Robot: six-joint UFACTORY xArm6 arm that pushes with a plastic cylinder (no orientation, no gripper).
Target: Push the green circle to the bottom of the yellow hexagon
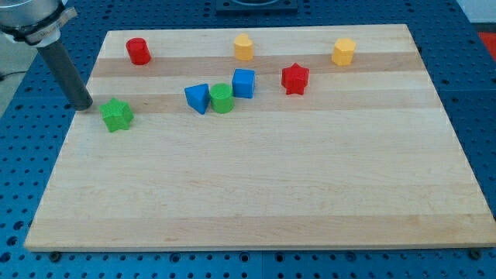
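The green circle (222,98) sits at the upper middle of the board, wedged between a blue triangle (198,98) on its left and a blue cube (243,83) on its upper right. The yellow hexagon (344,51) lies near the view's top right. My tip (83,105) rests at the board's left edge, far left of the green circle and just left of a green star (117,115).
A red cylinder (139,51) lies at the top left, a yellow pentagon-like block (244,47) at the top middle, and a red star (294,78) right of the blue cube. The wooden board (256,194) lies on a blue perforated table.
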